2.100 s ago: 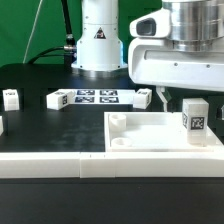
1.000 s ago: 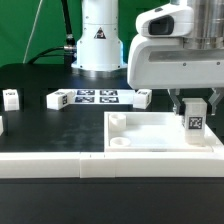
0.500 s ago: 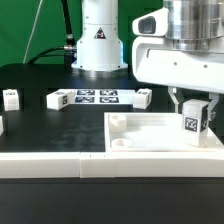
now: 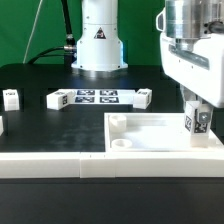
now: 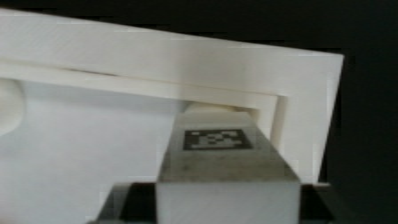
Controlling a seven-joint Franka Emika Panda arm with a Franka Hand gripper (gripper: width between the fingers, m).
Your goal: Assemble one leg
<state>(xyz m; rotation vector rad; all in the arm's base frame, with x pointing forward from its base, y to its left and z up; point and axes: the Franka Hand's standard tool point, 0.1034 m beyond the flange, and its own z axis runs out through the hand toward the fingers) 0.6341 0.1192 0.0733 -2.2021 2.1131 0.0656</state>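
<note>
The gripper (image 4: 198, 108) was clamped on the leg (image 4: 199, 122), which hung upright straight below it, long axis vertical, its lower end at the corner of the panel (image 4: 150, 133) on the exterior view's right. Counted outward there were one held leg, one panel with two round holes showing, one marker board (image 4: 95, 97), and three small tagged blocks (image 4: 143, 97) lying loose beyond.

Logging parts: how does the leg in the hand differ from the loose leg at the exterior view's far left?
The held leg is clamped in the hand; the far-left leg sits untouched. The held leg stands upright at the white panel's corner; the far-left leg rests on the table. Both white, tagged.
</note>
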